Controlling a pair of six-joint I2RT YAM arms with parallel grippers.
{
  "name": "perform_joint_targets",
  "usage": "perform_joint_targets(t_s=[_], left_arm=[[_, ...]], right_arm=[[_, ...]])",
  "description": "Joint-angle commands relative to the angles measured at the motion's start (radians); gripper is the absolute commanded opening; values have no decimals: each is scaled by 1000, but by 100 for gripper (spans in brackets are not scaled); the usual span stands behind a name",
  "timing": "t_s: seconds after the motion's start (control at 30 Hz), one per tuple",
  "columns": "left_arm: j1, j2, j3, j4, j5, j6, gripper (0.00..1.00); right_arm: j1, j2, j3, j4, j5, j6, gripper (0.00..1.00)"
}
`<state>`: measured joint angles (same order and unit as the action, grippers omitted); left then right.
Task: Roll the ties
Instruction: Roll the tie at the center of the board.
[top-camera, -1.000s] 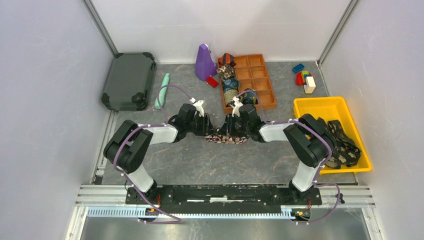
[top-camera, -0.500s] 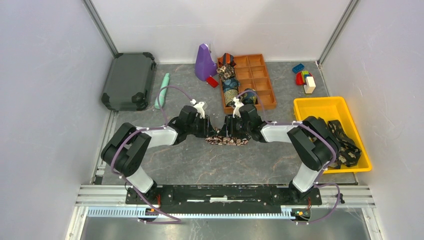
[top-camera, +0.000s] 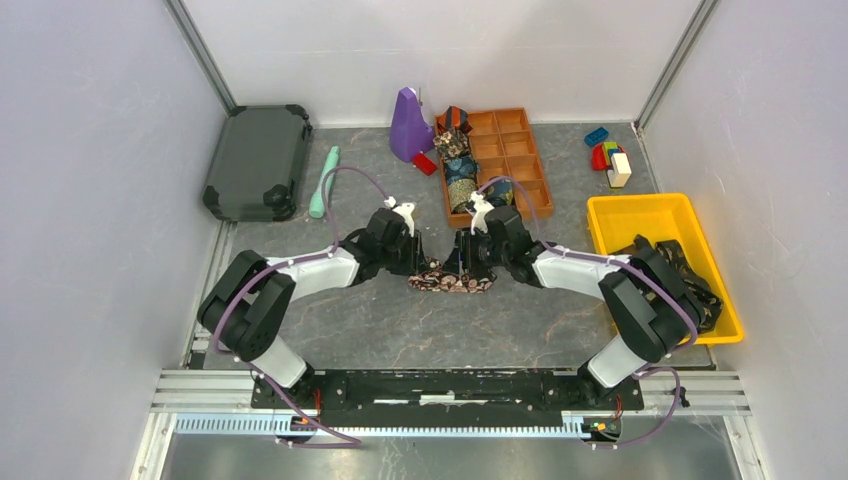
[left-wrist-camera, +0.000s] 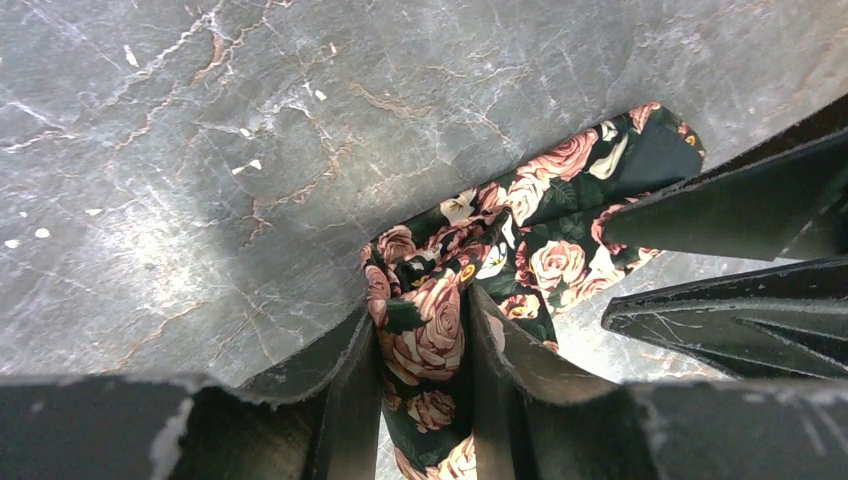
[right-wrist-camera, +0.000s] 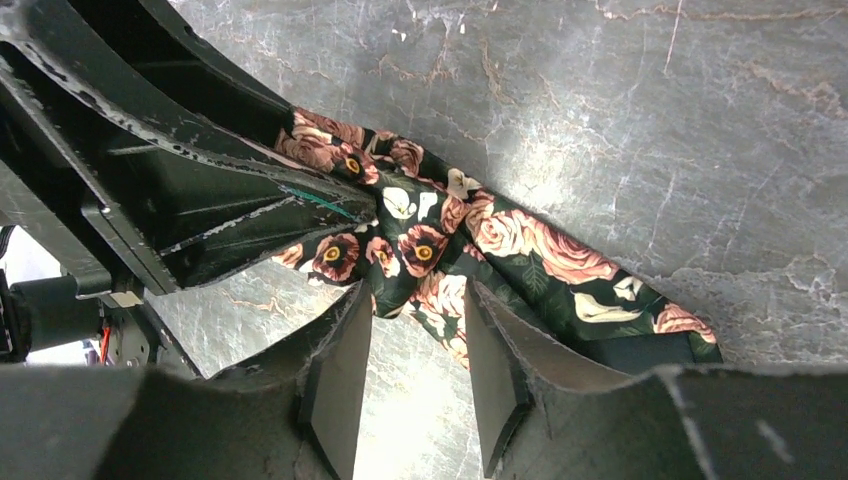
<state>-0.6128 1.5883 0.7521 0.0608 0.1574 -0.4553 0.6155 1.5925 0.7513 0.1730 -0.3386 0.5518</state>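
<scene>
On the grey table (top-camera: 350, 310), I have the rose-print tie (left-wrist-camera: 540, 260) bunched between both arms. My left gripper (left-wrist-camera: 420, 312) is part-open around a fold. My right gripper (right-wrist-camera: 420, 290) stands part-open about the cloth, and I cannot tell whether it grips. Behind, the wooden compartment tray (top-camera: 515, 140) holds rolled ties (top-camera: 460, 170) along its left side. The yellow bin (top-camera: 640, 215) holds loose dark ties (top-camera: 690, 285).
</scene>
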Motion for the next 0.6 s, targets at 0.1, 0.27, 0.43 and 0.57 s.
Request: perform_joint_targets(t_s=[0.1,0.27,0.43,0.57], left_arm=[[-53,-22,94,-253,-172,118,40],[-90,-12,173,-385,-263,130,42],[-132,0,248,-516,-370,140,42],[-161,20,285,-583,-452,150,42]], right_arm=[[32,-3,-26,72,-31,13,40],[69,55,-4,113,-41,37,36],[81,66,2,103,-22,41,35],[75,44,-3,68,13,24,35]])
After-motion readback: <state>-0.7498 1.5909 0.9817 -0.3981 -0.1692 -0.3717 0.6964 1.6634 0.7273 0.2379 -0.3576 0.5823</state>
